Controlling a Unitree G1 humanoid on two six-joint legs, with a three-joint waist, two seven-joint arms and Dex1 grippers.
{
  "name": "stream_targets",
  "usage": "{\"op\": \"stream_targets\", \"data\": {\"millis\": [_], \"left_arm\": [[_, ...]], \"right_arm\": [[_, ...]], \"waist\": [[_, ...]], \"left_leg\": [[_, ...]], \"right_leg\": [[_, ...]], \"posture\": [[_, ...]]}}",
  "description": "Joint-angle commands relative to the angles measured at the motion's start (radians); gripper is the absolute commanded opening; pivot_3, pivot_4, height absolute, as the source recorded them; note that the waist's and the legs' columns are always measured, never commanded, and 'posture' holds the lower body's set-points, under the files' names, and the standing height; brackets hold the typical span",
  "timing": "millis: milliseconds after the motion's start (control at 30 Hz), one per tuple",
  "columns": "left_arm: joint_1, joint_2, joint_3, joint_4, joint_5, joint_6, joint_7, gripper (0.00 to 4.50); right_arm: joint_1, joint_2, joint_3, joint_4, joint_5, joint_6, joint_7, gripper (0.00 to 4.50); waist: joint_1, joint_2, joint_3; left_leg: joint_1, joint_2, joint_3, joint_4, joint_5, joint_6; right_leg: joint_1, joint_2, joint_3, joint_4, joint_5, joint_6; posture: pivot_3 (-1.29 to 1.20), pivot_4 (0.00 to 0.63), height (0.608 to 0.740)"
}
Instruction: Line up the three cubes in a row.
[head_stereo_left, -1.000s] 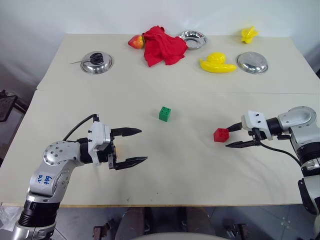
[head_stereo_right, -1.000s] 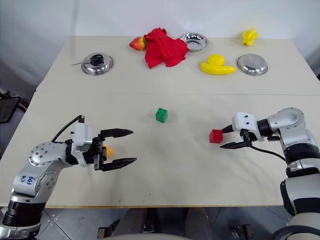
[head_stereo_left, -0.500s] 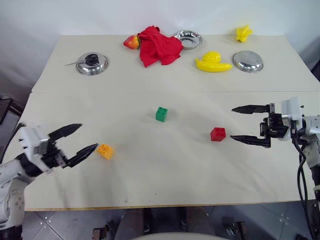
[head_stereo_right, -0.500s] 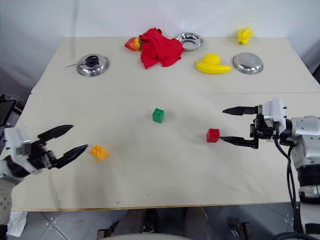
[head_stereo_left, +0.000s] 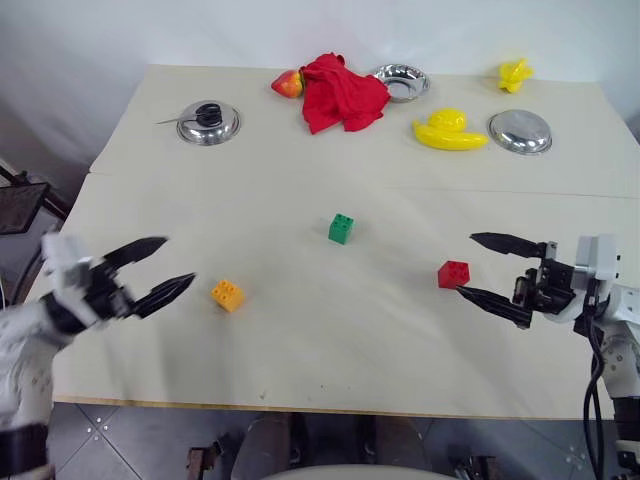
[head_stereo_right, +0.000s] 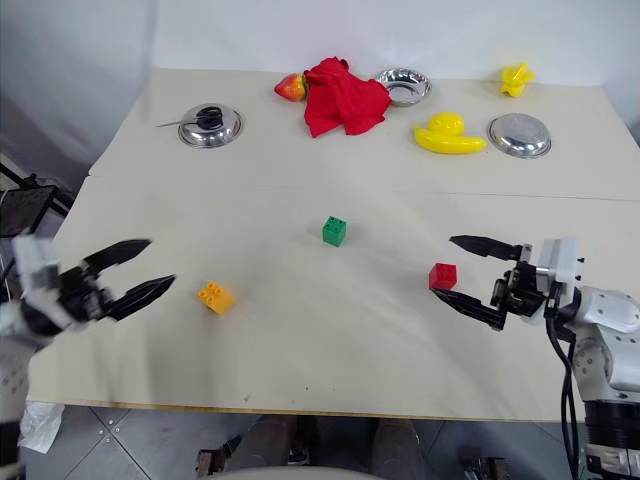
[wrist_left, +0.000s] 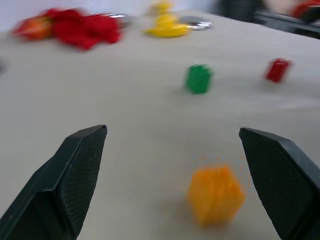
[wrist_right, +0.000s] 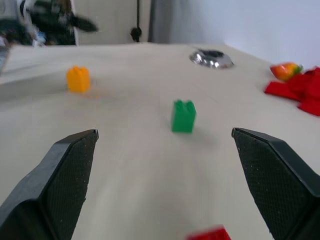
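1. Pale, cream-coloured bench (head_stereo_left: 330, 330) under a white wall carries everything; both hands hang low over its near half, empty.
2. Left hand (head_stereo_left: 148, 272) sits at the bench's 8 o'clock, fingers spread wide, touching nothing; the orange-yellow cube (head_stereo_left: 227, 294) lies just past its fingertips, apart from them.
3. Right hand (head_stereo_left: 494, 271) sits at 4 o'clock, fingers likewise spread wide and holding nothing; the red cube (head_stereo_left: 453, 273) rests just beside its lower fingertip, whether touching or not I cannot tell.
4. Outward from both, the green cube (head_stereo_left: 341, 228) stands near the bench's centre, toward 12 o'clock of the line joining the other two.
5. Judged from this, the three cubes form a shallow triangle, so the row is not made yet.
6. Likely best: treat red and orange-yellow as the row's ends and bring green toward 6 o'clock between them, pinching it square across flat faces, setting it down level.
7. Farther off at 12 o'clock, the red cloth (head_stereo_left: 343, 93), yellow toy fruit and metal dishes (head_stereo_left: 520, 131) stay well clear of the work.
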Motion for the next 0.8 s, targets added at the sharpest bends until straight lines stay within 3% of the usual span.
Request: {"op": "stream_targets", "data": {"millis": [33, 100, 233, 467, 800], "left_arm": [[-0.323, -0.029, -0.247, 0.142, 0.116, -0.019, -0.108, 4.50], [-0.433, -0.057, -0.319, 0.225, 0.159, -0.044, -0.147, 4.50], [-0.705, -0.193, -0.474, 0.572, 0.319, -0.211, -0.208, 4.50], [-1.013, -0.362, -0.552, 1.159, 0.519, -0.525, -0.183, 4.50], [-1.102, -0.471, -0.549, 1.354, 0.649, -0.618, -0.121, 4.50]], "right_arm": [[0.066, -0.042, -0.110, 0.005, -0.025, -0.046, 0.010, 4.49], [0.089, -0.048, -0.143, 0.015, -0.033, -0.058, 0.011, 4.49], [0.194, -0.051, -0.226, 0.019, -0.050, -0.070, 0.007, 4.49], [0.309, -0.012, -0.273, -0.150, -0.028, -0.015, -0.081, 4.49], [0.429, 0.047, -0.310, -0.335, 0.000, 0.039, -0.178, 4.49]], "waist": [[0.001, 0.000, 0.000], [0.004, -0.001, 0.000], [-0.004, -0.001, 0.000], [-0.011, -0.006, 0.003], [0.002, -0.010, 0.006]], "left_leg": [[0.000, 0.000, 0.000, 0.000, 0.000, 0.000], [0.000, -0.002, 0.000, 0.000, 0.001, 0.001], [0.000, -0.006, 0.002, -0.002, 0.001, 0.001], [-0.001, 0.000, 0.003, -0.002, 0.000, 0.000], [-0.003, 0.001, 0.001, 0.000, 0.000, 0.000]], "right_leg": [[0.000, 0.001, 0.000, 0.000, 0.000, 0.000], [0.002, 0.002, -0.001, 0.000, 0.000, 0.000], [0.003, 0.005, -0.001, -0.006, 0.001, 0.002], [0.002, 0.011, 0.000, -0.011, 0.002, 0.003], [0.002, 0.012, 0.000, -0.011, 0.002, 0.003]], "posture": [[0.00, 0.150, 0.740], [0.00, 0.150, 0.740], [0.00, 0.150, 0.740], [0.00, 0.150, 0.740], [0.00, 0.150, 0.740]]}}
